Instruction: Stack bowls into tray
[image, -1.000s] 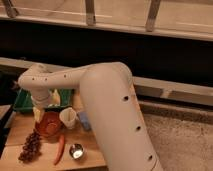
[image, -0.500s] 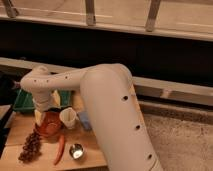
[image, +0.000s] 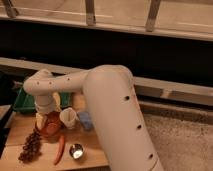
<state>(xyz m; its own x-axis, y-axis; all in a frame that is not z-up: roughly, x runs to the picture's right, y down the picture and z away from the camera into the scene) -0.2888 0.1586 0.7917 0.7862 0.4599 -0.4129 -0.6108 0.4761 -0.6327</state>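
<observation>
Claw (image: 46, 118) at bowl (image: 54, 128), tray (image: 22, 103) behind

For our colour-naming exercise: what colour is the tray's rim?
Green; the camera view shows the tray behind the gripper, which is at the orange-red bowl.

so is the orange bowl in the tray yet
No, the orange bowl sits on the table in front of the tray, with the gripper down at it.

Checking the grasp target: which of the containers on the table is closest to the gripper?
The orange-red bowl: the gripper is right at it, while the white cup stands beside it and the metal cup sits nearer the camera.
</observation>
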